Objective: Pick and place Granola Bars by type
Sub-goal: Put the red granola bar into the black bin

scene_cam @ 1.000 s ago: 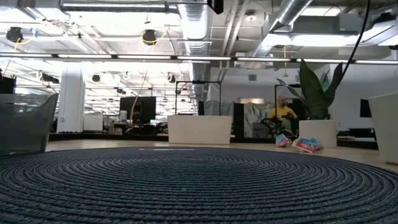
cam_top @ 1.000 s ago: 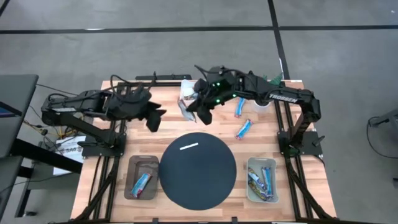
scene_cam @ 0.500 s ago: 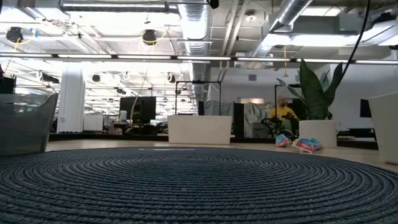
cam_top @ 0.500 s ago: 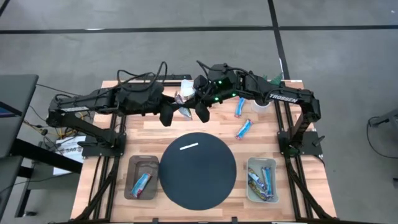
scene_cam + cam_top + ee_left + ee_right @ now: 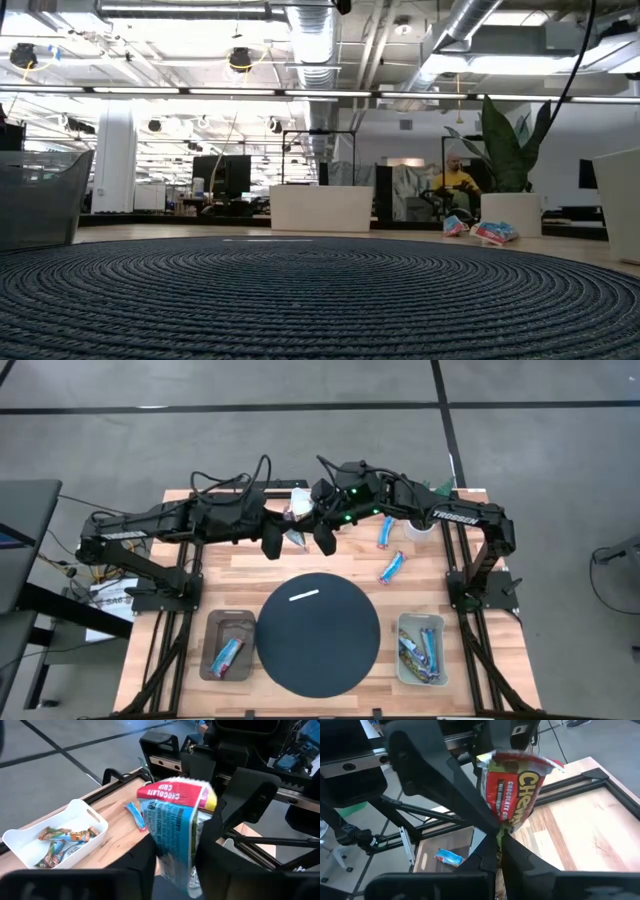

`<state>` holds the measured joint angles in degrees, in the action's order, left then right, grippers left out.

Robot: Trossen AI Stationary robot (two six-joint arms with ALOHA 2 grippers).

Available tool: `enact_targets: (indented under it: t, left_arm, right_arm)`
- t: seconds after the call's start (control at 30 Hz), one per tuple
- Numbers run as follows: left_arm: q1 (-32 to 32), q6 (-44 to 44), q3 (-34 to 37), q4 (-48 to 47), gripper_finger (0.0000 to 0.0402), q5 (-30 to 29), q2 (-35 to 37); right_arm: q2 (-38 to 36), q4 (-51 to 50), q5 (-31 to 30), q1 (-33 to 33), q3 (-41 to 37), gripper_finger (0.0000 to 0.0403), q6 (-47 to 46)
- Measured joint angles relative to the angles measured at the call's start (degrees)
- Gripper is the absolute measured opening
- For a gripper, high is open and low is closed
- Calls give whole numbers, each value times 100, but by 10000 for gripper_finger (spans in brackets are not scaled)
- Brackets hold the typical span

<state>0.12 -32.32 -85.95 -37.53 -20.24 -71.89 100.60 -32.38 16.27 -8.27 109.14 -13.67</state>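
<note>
A red-and-blue wrapped granola bar [image 5: 296, 523] hangs in the air over the far middle of the table, between my two grippers. My right gripper [image 5: 322, 538] is shut on it from the right. My left gripper [image 5: 272, 545] has come in from the left, and its fingers [image 5: 145, 865] stand against the bar's two sides [image 5: 175, 830]. Two blue bars [image 5: 385, 532] [image 5: 393, 567] lie flat on the wood at the right. Neither gripper shows in the low view. My left gripper has the lower half of the bar [image 5: 172, 850] between its two fingers, with no gap showing on either side. The fingers come from the table's left, slanting slightly down, and the bar stands up out of them. My right gripper pinches the bar near its middle between its fingertips. It comes from the table's right, slanting slightly down. The bar rises above the fingers, label side toward the camera, clear of the table.
A dark round mat [image 5: 318, 632] with a white strip lies at the near middle. A grey bin [image 5: 212, 660] at the near left holds a blue bar [image 5: 228, 653]. A white bin [image 5: 404, 660] at the near right holds several bars. A white pot [image 5: 420, 528] stands at the far right.
My left gripper has swung toward the table's right and a little toward the far edge, up to the bar that my right gripper holds aloft. Most of this came in the first half second. The bar and my right gripper have stayed nearly in place.
</note>
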Motion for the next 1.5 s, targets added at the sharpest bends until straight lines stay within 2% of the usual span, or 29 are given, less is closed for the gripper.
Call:
enact_targets:
  t: [0.17, 0.33, 0.43, 0.6, 0.7, 0.83, 0.9, 1.0, 1.17, 1.3, 1.5]
  left_arm:
    - [-2, 40, 0, -1, 42, -52, 1]
    - [-4, 42, 0, -50, 34, -80, 34]
    - [-2, 47, 2, -362, 42, -101, 105]
    - [3, -24, 2, -928, 32, 8, 236]
    - [0, -117, 2, -1278, 29, 554, 346]
    - [-82, -410, 0, -2010, 37, 1886, 420]
    - [-250, -670, 0, -2444, 37, 2335, 430]
    - [-530, -805, 0, -3210, 31, 2667, 426]
    - [-1013, -1254, 0, -4074, 35, 2691, 426]
    - [-1423, -1771, 2, -4426, 40, 2746, 325]
    - [-1978, -2220, 2, -4472, 33, 2885, 108]
  right_arm:
    - [0, 5, 1, 0, 0, 1, -18]
    - [2, 31, 2, 0, 0, 13, 22]
    - [-40, -91, 29, -38, -2, 46, 155]
    - [-218, -495, 37, -171, 9, 127, 210]
    - [-313, -1047, 24, -306, -2, 176, 214]
    - [-429, -1631, 12, -439, -2, 223, 217]
    - [-479, -1888, 9, -468, 4, 237, 277]
    - [-509, -2259, -94, -469, 2, 245, 424]
    - [-511, -2811, -273, -468, 2, 242, 518]
    - [-511, -3118, -291, -468, 1, 239, 615]
    - [-510, -3231, -289, -468, 0, 238, 664]
